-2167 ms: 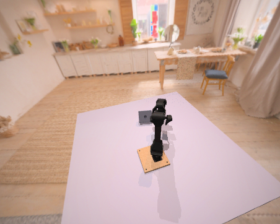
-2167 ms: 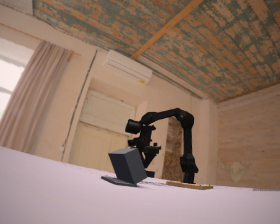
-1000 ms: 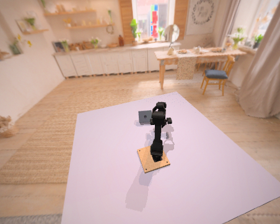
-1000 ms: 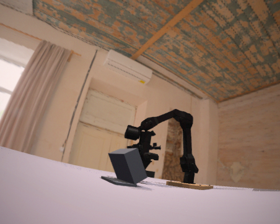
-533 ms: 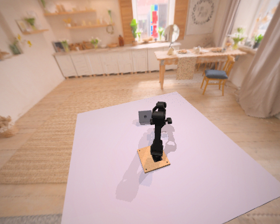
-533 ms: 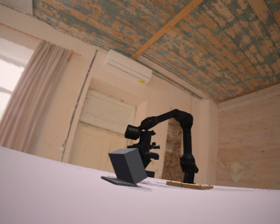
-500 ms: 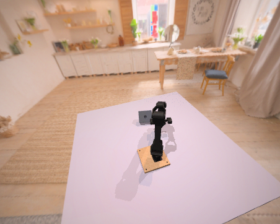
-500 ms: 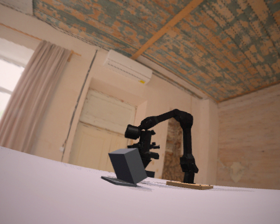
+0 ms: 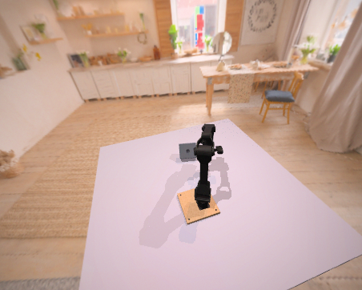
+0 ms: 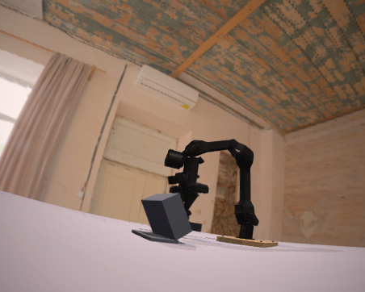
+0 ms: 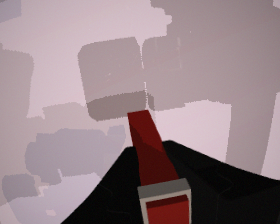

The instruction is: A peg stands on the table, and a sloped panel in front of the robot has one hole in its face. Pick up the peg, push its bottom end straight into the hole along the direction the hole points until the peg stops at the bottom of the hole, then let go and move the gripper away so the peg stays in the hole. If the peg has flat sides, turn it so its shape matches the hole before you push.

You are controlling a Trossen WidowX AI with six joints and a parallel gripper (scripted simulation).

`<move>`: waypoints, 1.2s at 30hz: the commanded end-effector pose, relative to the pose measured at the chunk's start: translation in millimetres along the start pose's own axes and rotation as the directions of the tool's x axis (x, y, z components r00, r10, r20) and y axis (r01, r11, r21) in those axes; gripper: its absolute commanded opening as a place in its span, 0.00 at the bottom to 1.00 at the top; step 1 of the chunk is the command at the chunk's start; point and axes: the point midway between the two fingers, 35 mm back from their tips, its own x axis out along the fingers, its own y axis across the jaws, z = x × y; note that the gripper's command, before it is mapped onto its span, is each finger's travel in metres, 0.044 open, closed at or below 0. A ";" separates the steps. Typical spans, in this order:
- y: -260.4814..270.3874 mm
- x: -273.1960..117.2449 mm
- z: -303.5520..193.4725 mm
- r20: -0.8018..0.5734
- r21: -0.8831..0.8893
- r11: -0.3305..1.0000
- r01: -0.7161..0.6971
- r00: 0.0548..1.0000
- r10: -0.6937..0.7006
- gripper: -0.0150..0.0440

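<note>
The dark grey block with the sloped panel stands tilted on its base plate. Its dark hole shows in the top view; its shape is too small to tell. The red peg has a light grey band near its upper end in the wrist view. My gripper is shut on the peg, with a black finger on each side. It points down beside the block in the exterior view, where the block partly hides the peg. In the top view the arm hides the fingers. Whether the peg's bottom touches the table is unclear.
The black arm rises from a square wooden base. The pale table top bears arm shadows. A low dark shape sits beside the block, its nature unclear.
</note>
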 end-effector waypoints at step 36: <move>21.9 -23.8 4.3 0.160 -0.014 0.997 0.072 0.985 -0.069 0.25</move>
